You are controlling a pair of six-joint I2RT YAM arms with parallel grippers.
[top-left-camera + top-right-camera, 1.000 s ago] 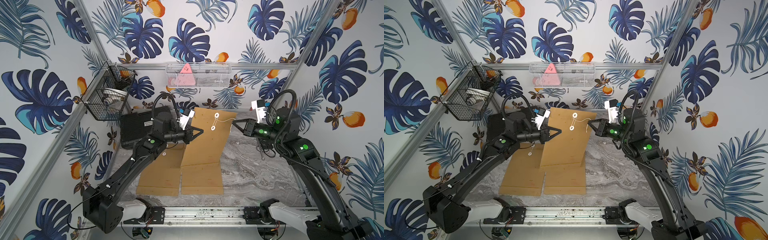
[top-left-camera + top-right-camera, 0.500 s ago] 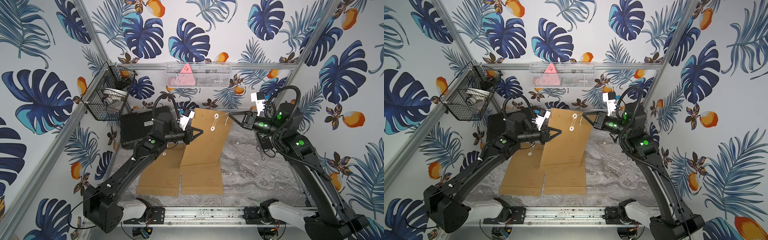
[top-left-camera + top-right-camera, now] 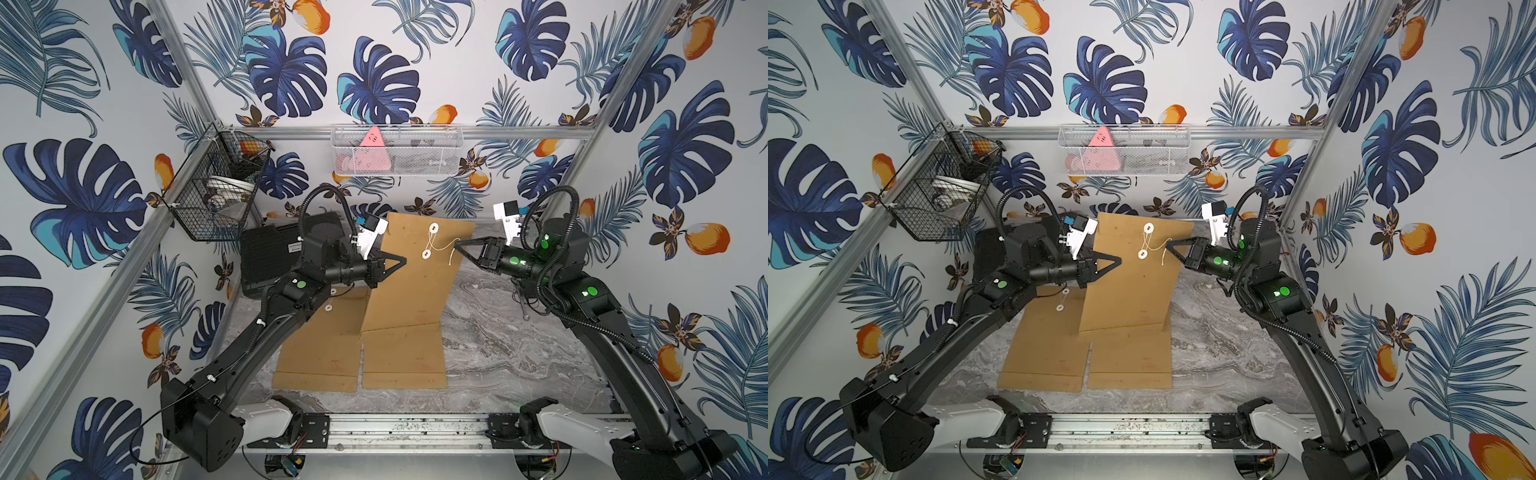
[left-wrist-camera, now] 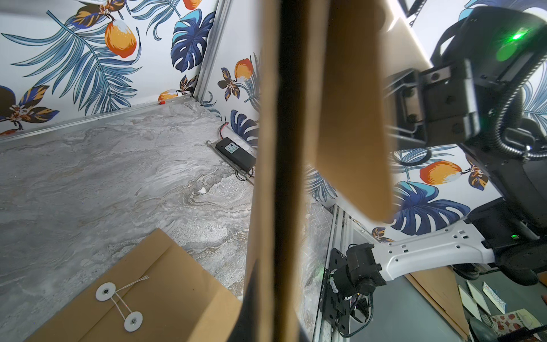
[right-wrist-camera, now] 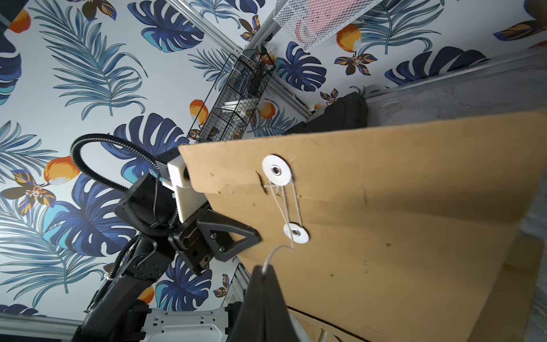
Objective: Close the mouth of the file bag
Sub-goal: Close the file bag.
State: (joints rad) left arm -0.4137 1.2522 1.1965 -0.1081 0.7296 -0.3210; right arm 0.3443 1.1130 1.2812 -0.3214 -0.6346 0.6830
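Note:
A brown file bag point(image 3: 415, 286) stands bent up from the marble table, its lower half lying flat. Its flap is folded down. A white string point(image 3: 441, 249) runs between the upper button point(image 3: 433, 227) and the lower button point(image 3: 427, 254). My left gripper point(image 3: 401, 261) is shut on the bag's left edge. My right gripper point(image 3: 457, 246) is shut on the string's free end, just right of the lower button. In the right wrist view the string point(image 5: 275, 251) curves from the lower button point(image 5: 296, 233) into the shut right gripper point(image 5: 263, 268). The left wrist view shows the bag's edge point(image 4: 266, 148) up close.
A second file bag point(image 3: 324, 340) lies flat on the table at the left, partly under the left arm. A black case point(image 3: 270, 257) sits at the back left below a black wire basket point(image 3: 216, 195). A white mesh basket point(image 3: 395, 151) hangs on the back wall. A small black box point(image 4: 235, 151) lies by the right wall.
My right gripper carried the string end up towards the upper button, then back down beside the lower button. The left gripper and the bag stayed where they were.

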